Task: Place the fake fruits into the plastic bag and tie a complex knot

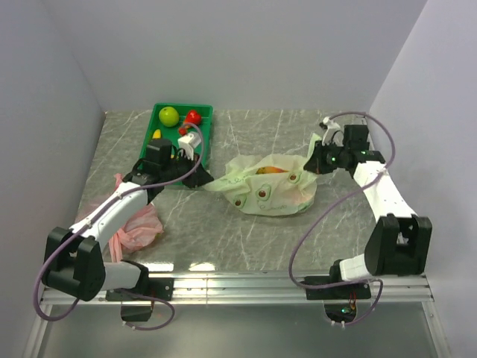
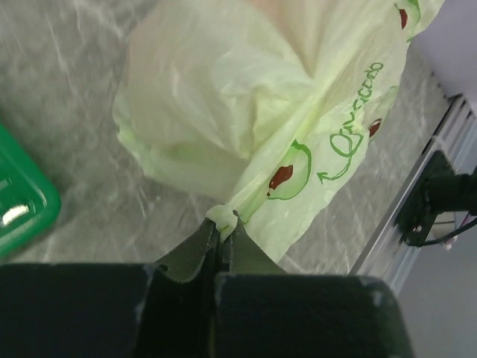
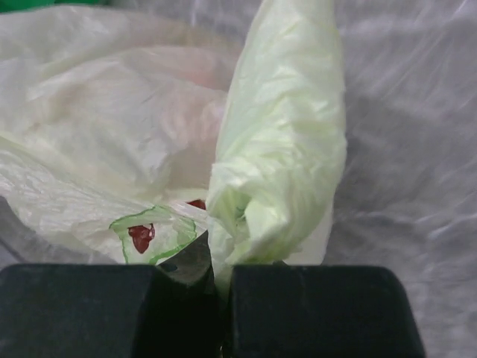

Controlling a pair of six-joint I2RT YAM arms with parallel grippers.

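Left end effector between tray and bag

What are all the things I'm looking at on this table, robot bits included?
plastic bag: one, pale green with brown marks, middle of the table
orange fruit: one, orange, showing inside the plastic bag
tray: one, green, far left of the table
green apple: one, green, far end of the tray
red fruit: one, red, in the tray, right of the apple
small red fruit: one, red, in the tray, nearer than the apple
banana: one, yellow, left side of the tray
pink bag: one, pink, near left, partly under the left arm
table: one, grey marbled
left gripper: one, black, shut on the bag's left edge
right gripper: one, black, shut on the bag's right side
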